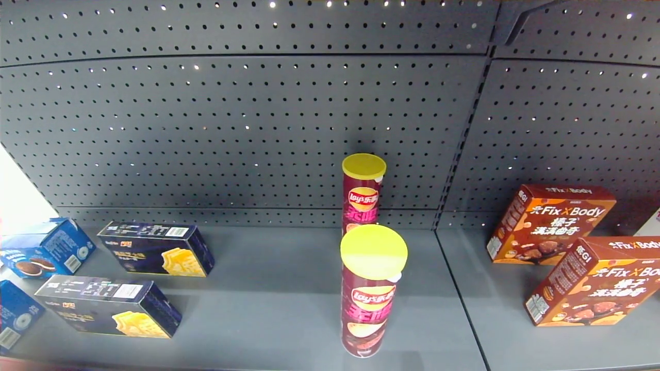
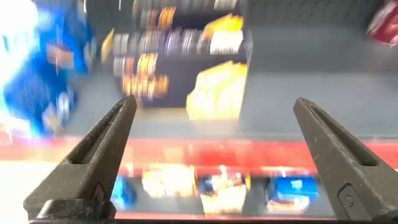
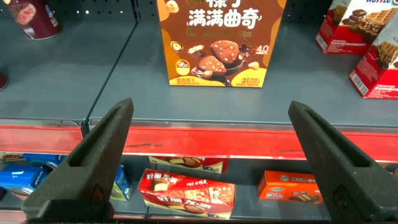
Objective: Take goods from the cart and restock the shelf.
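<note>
Dark box (image 2: 180, 68) blurred; front brown box (image 1: 593, 282) cut by edge.

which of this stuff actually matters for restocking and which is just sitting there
Job: shelf; left hand and right hand, both open and empty.
Just sitting there, already shelved: front chip can, rear navy box, rear brown cookie box, lower-shelf red box.
</note>
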Controlling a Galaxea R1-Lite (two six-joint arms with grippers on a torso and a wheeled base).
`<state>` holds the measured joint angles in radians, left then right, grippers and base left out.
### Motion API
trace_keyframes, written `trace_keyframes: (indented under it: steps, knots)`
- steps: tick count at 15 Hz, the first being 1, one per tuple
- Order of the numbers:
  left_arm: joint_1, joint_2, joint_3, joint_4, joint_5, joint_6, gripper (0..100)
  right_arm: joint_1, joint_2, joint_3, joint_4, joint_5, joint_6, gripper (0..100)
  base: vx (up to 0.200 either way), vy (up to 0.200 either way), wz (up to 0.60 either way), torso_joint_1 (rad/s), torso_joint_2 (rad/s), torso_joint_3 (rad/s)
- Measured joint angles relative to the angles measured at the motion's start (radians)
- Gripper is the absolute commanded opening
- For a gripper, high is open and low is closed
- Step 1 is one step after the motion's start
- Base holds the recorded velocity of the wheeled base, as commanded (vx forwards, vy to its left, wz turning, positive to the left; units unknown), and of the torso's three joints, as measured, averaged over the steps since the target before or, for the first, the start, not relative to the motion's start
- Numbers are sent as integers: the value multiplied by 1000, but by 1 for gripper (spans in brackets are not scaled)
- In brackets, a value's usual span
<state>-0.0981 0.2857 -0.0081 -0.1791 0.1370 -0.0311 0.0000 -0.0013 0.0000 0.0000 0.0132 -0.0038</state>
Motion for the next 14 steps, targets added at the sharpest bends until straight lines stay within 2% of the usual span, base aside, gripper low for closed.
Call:
trace_keyframes:
  steps: [2,5,6,7,8,10,11,13,14]
  knots:
    - [41,-72,6,92,-33,-33,100,0,0,0,0,0,0,100,0,0,0,0,0,0]
    - [75,-166,8,121,-145,-52,100,0,0,0,0,0,0,100,0,0,0,0,0,0]
    - [78,-184,8,122,-200,-54,100,0,0,0,0,0,0,100,0,0,0,0,0,0]
    - [83,-207,8,122,-280,-63,100,0,0,0,0,0,0,100,0,0,0,0,0,0]
    - [90,-232,8,122,-324,-78,100,0,0,0,0,0,0,100,0,0,0,0,0,0]
    - [98,-262,6,121,-254,-92,100,0,0,0,0,0,0,100,0,0,0,0,0,0]
    - [99,-272,6,121,-249,-103,100,0,0,0,0,0,0,100,0,0,0,0,0,0]
    - [99,-281,4,121,-269,-161,100,0,0,0,0,0,0,100,0,0,0,0,0,0]
    - [99,-283,3,120,-280,-171,100,0,0,0,0,0,0,100,0,0,0,0,0,0]
